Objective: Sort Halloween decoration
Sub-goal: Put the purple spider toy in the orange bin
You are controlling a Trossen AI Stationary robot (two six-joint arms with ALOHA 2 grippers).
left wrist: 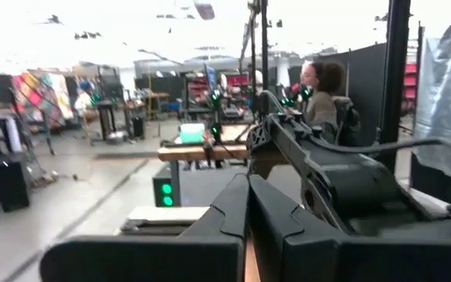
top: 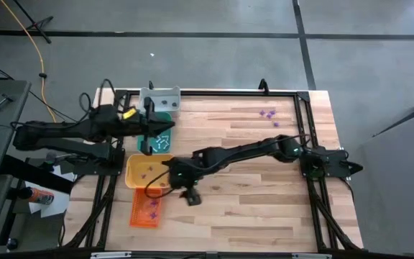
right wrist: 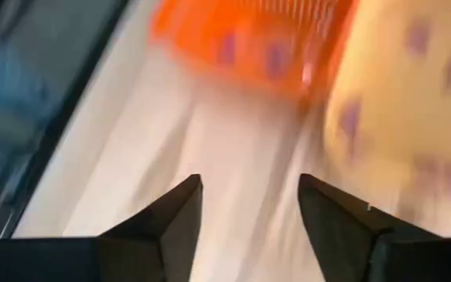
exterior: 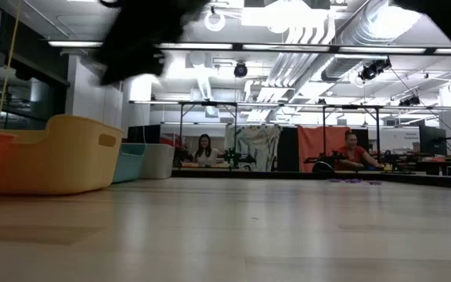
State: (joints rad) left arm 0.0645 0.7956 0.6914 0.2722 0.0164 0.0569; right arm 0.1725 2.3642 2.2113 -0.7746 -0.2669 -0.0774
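Now the right gripper [top: 190, 196], fingers spread and empty, hovers beside the orange tray [top: 145, 210]; left gripper [top: 152, 134] closed. Best approach the purple trinkets [top: 267, 114] near the table's far edge squarely.

dark jointed arms, black tapered pincer [right wrist: 249, 207]

The surface [top: 264, 187] is pale wood in butcher-block strips, smooth with a soft sheen in the low view. The orange tray [top: 144, 210], yellow tray [top: 136, 167], teal tray [top: 165, 124] and grey tray [top: 165, 94] look like moulded plastic, smooth and slightly glossy. Both arms are matt dark plastic or metal. The frame [top: 221, 93] along the rim is black metal bar.
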